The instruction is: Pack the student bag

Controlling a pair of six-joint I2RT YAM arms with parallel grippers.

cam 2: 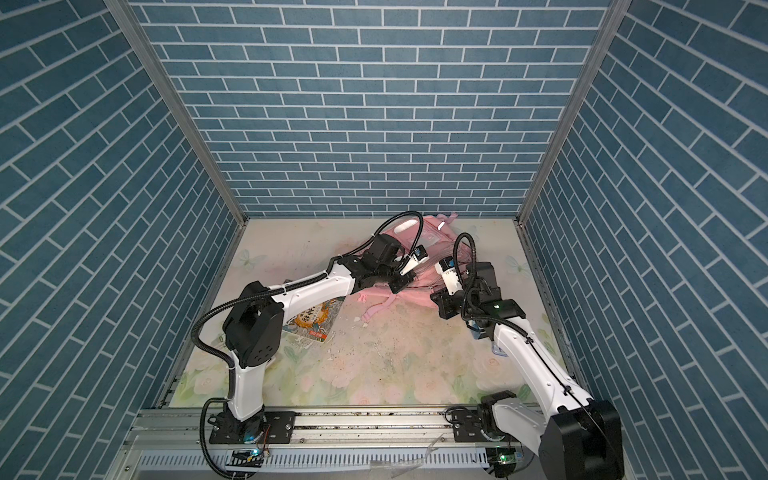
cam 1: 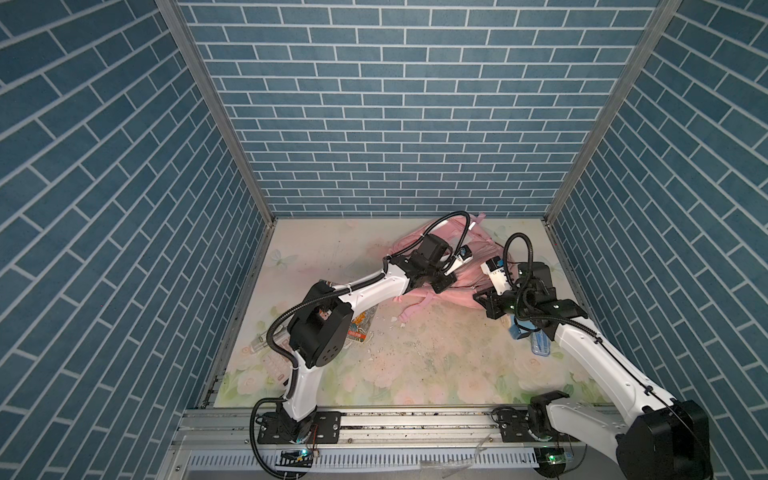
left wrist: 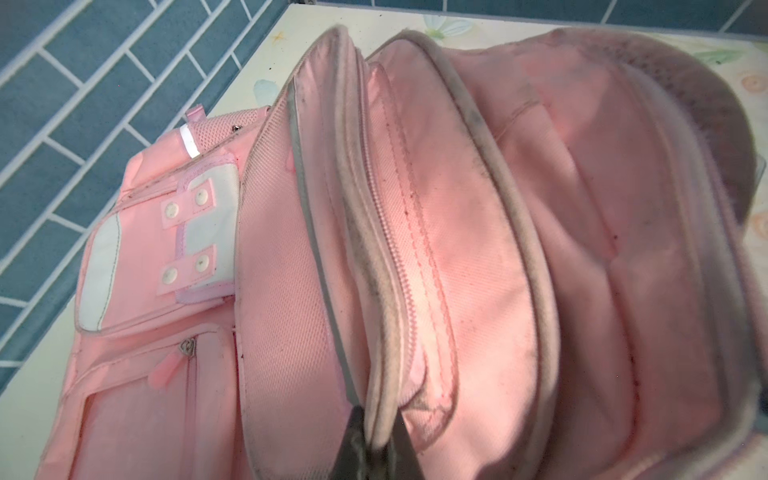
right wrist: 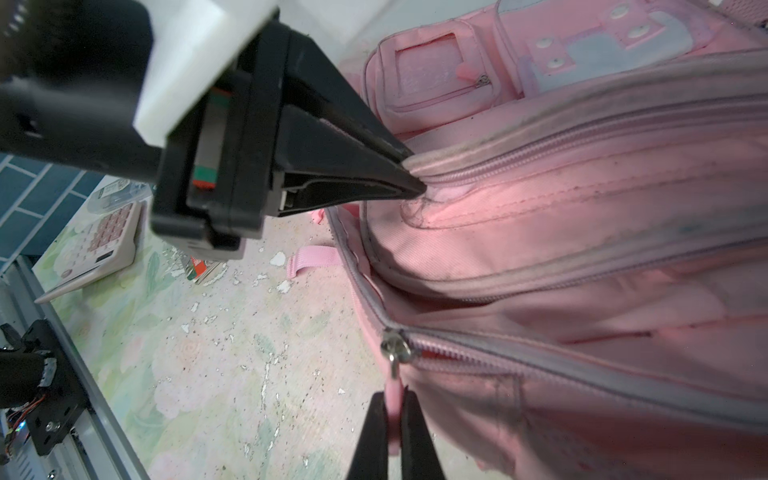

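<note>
Pink student bag [left wrist: 582,249] lies open. Left tool [left wrist: 376,451] pinches its rim [left wrist: 374,270] tight, holding it steady, so the right tool [right wrist: 392,419], closed on the zip pull [right wrist: 393,384], can likely tug.

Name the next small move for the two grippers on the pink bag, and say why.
Probably draw the right gripper back slightly, dragging the zip pull along its track to widen the opening. It is shut on that pull, while the left gripper, shut on a rim of the student bag, braces the fabric.
</note>
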